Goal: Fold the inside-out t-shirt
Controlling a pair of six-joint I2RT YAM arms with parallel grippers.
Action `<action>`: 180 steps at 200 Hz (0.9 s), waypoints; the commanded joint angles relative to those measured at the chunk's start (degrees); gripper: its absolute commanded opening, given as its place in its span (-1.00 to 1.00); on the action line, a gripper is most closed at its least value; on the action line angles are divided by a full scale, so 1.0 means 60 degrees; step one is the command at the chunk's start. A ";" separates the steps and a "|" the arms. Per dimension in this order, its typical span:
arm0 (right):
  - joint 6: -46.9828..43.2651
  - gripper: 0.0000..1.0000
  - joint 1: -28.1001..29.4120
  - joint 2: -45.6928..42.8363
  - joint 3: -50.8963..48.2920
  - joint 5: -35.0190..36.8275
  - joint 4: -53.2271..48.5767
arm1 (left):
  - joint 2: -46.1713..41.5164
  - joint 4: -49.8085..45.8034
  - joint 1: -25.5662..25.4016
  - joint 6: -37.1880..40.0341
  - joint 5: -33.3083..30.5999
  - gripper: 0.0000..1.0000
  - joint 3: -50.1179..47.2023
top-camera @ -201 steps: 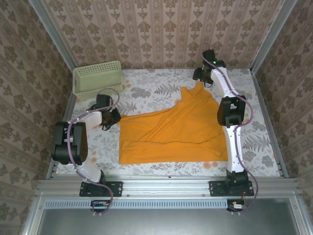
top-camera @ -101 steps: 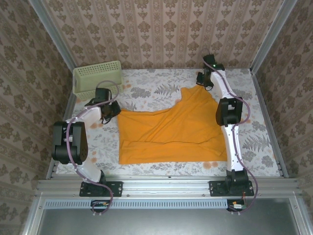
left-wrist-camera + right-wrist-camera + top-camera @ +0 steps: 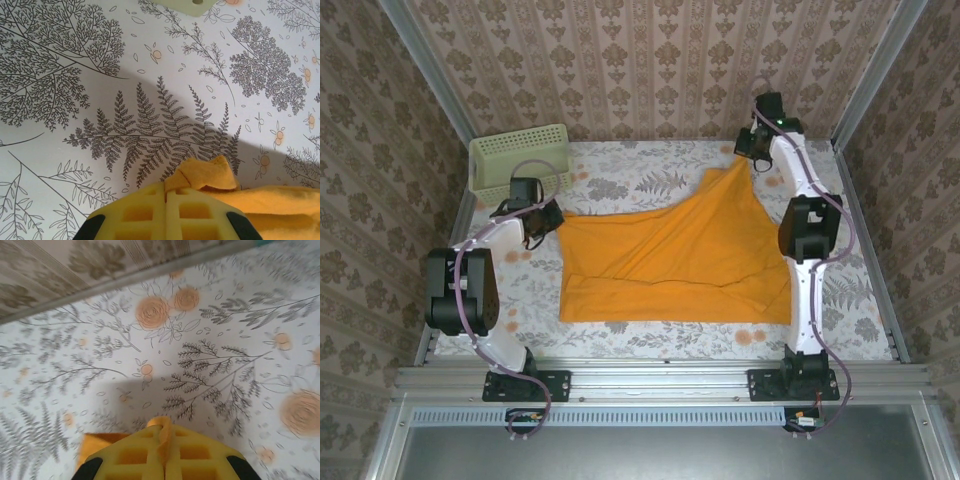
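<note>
Right gripper (image 3: 162,432) just clamped the soft orange-yellow cloth t-shirt (image 3: 680,260), joining my clenched left gripper (image 3: 166,192), so I can spread it.

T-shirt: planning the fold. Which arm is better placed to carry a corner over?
Probably right: the right end effector pinches the far corner of the t-shirt, with most cloth nearer. The left end effector grips a side corner.
</note>
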 commanded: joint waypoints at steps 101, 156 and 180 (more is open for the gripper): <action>0.0573 -1.00 0.0002 -0.6843 -0.8767 0.0601 0.3312 | -0.2438 0.0527 0.0095 0.0101 0.0666 -1.00 -0.1906; 0.1389 -0.97 -0.0002 -0.9965 -1.1952 0.0954 0.3341 | -0.3896 0.0944 0.0026 -0.0132 0.1101 -1.00 -0.3378; 0.1813 -0.97 -0.0002 -1.1046 -1.3135 0.1003 0.3054 | -0.4757 0.0626 -0.0004 -0.0165 0.1005 -1.00 -0.3960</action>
